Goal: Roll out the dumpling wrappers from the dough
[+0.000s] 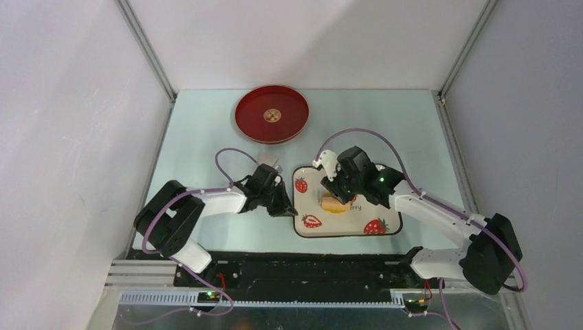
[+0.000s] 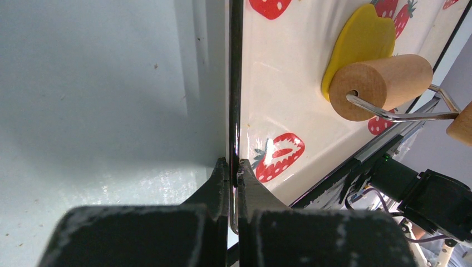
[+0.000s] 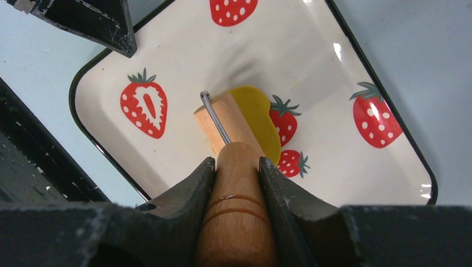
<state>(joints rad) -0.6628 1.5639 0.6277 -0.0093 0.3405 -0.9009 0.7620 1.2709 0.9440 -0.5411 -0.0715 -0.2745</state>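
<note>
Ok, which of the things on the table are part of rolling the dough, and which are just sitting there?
In use:
dough, flattened on the strawberry tray
wooden roller, held by the right gripper
left gripper, pinching the tray's rim

Lying about:
red round dish at the far side

The dough (image 3: 261,119) lay partly under the roller (image 3: 222,119), so its full outline could not be told. From above, the right gripper (image 1: 337,194) covered part of both. The roller's handle ran off the bottom edge of the right wrist view, and the jaws there hid the near side of the tray (image 3: 334,139). The left wrist view cut the tray off at its top and right edges. The emblem at the centre of the red plate (image 1: 251,124) was too small to make out.
</note>
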